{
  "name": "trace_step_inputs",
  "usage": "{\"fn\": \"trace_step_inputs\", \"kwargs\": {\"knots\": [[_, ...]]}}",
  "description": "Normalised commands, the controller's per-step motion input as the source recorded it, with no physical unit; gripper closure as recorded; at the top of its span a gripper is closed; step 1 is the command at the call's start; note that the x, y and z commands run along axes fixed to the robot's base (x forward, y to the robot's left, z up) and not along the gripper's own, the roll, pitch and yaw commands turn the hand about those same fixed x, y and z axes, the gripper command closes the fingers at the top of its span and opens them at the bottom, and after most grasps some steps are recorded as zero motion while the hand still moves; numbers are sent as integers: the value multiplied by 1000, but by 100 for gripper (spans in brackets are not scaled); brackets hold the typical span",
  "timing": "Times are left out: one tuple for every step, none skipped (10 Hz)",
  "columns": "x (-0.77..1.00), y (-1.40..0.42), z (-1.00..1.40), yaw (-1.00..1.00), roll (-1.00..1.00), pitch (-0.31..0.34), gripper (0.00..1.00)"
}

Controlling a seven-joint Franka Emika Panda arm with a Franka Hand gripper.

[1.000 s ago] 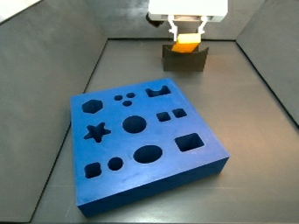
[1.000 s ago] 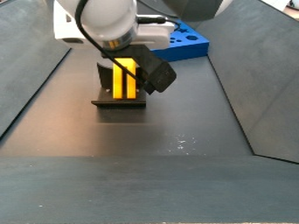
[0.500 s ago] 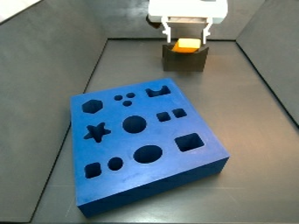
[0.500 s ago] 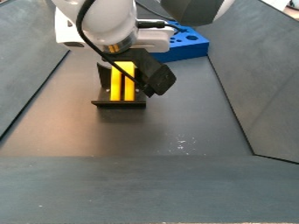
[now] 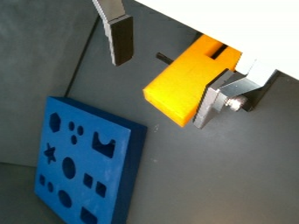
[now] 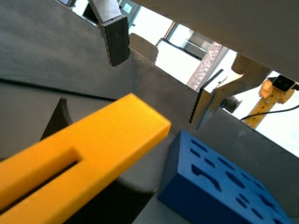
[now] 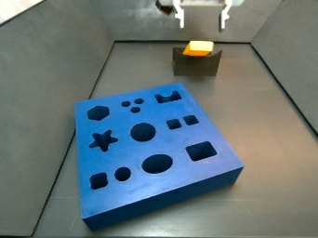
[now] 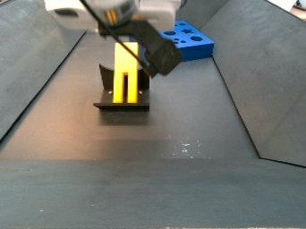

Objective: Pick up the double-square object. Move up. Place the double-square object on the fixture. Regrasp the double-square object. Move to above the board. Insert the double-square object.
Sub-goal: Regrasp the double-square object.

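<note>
- Nearest in a side view, the large thick blue square board (image 7: 155,153) with star, hexagon, circle and square cut-outs is lying flat around the middle of the table, untouched; no piece is sitting in any hole.
- Beyond it, toward the far edge, the small dark grey notched fixture (image 7: 196,63) is standing on the floor, and the long bright yellow-orange plastic double-square object (image 8: 127,72) is leaning at a slant in its notch, grooved face showing.
- Judgement: the bar is parked there so it can be retaken at a better hold before insertion; the place step looks done, the regrasp is pending.
- Above the fixture, at the far edge, the two-finger gripper (image 7: 200,10) is hanging with jaws spread and nothing between them. In a wrist view the flat silver fingers (image 5: 118,37) are standing apart on either side of the bar, not touching it.
- Against the frame half a second ago: then the fingers were low around the bar's top; now the gripper is higher, clear of the bar. Bar, fixture and board are sitting as they did.
</note>
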Motion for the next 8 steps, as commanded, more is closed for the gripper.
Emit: {"fn": "trace_step_inputs", "kwargs": {"knots": [[-28, 9, 856, -10, 42, 63, 0], [-27, 9, 758, -13, 37, 65, 0], [-27, 10, 555, -21, 29, 65, 0], [-23, 12, 358, -29, 31, 65, 0], [167, -845, 926, 34, 1000, 49, 0], [168, -840, 832, 34, 1000, 49, 0], [102, -713, 650, 34, 1000, 45, 0], [35, -555, 487, 34, 1000, 42, 0]]}}
